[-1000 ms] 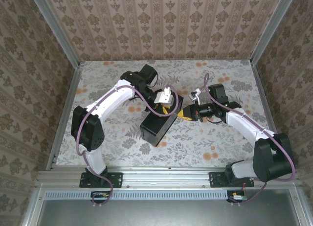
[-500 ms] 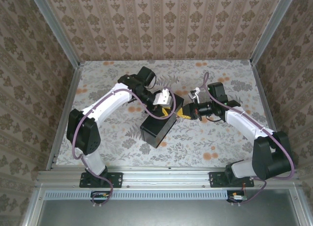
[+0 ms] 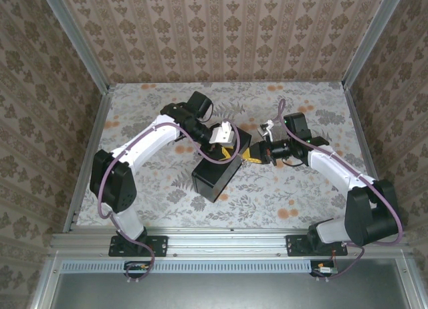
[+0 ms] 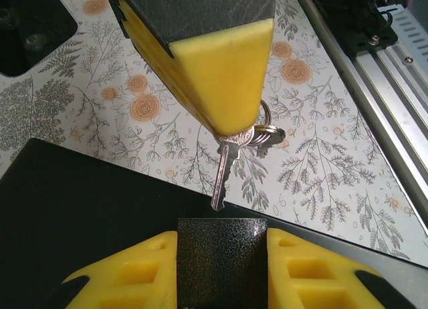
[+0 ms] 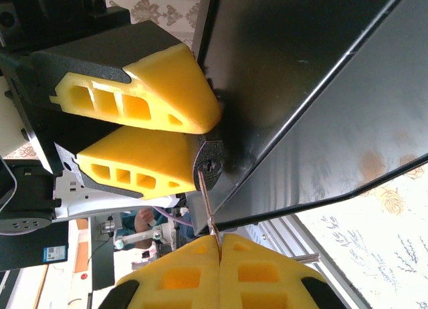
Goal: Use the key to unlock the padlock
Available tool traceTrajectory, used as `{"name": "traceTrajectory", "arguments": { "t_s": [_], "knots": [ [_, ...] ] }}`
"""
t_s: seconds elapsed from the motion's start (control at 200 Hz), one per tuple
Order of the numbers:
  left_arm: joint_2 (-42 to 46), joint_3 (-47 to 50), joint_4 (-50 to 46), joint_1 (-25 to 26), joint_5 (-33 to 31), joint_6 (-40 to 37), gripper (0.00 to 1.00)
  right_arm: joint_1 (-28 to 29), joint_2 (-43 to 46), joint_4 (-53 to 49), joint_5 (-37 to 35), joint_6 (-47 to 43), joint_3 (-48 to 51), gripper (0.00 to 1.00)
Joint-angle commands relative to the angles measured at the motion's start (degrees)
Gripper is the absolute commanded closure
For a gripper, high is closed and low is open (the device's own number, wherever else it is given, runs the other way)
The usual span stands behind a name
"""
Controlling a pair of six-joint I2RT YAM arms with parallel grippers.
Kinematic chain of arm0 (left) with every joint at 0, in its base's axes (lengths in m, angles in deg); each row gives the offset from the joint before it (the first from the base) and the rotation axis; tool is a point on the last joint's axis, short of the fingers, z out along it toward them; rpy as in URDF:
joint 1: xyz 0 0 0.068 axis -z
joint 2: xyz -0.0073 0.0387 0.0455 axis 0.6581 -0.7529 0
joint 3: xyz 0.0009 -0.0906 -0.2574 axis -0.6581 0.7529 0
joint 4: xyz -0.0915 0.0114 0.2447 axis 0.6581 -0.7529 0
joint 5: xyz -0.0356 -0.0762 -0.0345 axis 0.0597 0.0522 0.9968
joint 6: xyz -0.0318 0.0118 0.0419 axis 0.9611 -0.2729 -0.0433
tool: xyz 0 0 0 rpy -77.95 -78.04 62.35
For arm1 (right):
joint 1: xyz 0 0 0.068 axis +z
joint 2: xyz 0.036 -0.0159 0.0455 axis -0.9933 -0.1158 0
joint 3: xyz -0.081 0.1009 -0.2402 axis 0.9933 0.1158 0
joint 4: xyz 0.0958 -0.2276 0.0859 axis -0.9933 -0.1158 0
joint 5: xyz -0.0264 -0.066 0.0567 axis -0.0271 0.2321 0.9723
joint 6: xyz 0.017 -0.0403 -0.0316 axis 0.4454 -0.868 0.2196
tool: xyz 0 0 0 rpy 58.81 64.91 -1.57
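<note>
The top camera looks steeply down from high behind the arm bases at 6 o'clock, taking in the whole counter (image 3: 281, 195). Each wrist camera sits close behind its own claw, the left claw (image 4: 223, 255) and the right claw (image 5: 219, 252), facing the other. Both share the key (image 4: 224, 168) and the padlock (image 5: 210, 163).
</note>
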Motion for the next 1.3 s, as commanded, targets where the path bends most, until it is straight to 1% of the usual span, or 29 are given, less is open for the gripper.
{"name": "traceTrajectory", "arguments": {
  "t_s": [0.0, 0.125, 0.145, 0.235, 0.545, 0.7, 0.76, 0.785, 1.03, 1.29],
  "knots": [
    [2.32, 0.24, 0.36, -0.25, 2.38, 0.65, 0.83, 0.51, -0.49, -0.98, 1.59, -0.84, -0.27, 1.00],
    [2.23, 0.08, 0.24, -0.08, 2.66, 0.76, 0.84, 0.80, -0.49, -0.40, 1.28, -0.33, -0.38, 1.00],
    [2.24, 0.14, 0.27, -0.07, 2.61, 0.78, 0.84, 0.92, -2.04, -0.52, 1.25, -0.47, -0.44, 1.00],
    [2.29, 0.12, 0.28, -0.07, 2.54, 0.81, 0.84, 0.95, -2.58, -0.63, 1.04, -0.54, -0.80, 1.00],
    [2.38, 0.10, 0.19, -0.05, 2.30, 0.73, 0.84, 0.96, -2.08, 2.10, 1.43, 0.89, -0.19, 1.00],
    [2.16, 0.47, 0.54, -0.42, 0.63, 0.61, 0.85, 0.88, -1.29, -1.09, 1.91, -1.20, 0.17, 1.00],
    [2.05, 0.42, 0.28, -0.52, 0.13, 0.42, 0.86, 0.84, -1.26, -1.16, 2.07, -1.28, 0.47, 1.00],
    [2.04, 0.36, 0.19, -0.51, 0.08, 0.44, 0.86, 0.86, 0.48, -1.17, 2.20, -1.31, 0.56, 1.00],
    [2.08, 0.35, 0.11, -0.66, -0.43, 0.42, 0.86, 0.81, 1.28, -2.74, 1.93, -2.23, 0.68, 1.00],
    [2.57, 0.53, 0.83, -0.55, 1.06, 0.86, 0.86, 0.93, -0.40, -2.07, 2.09, -2.12, -0.57, 1.00]
  ]
}}
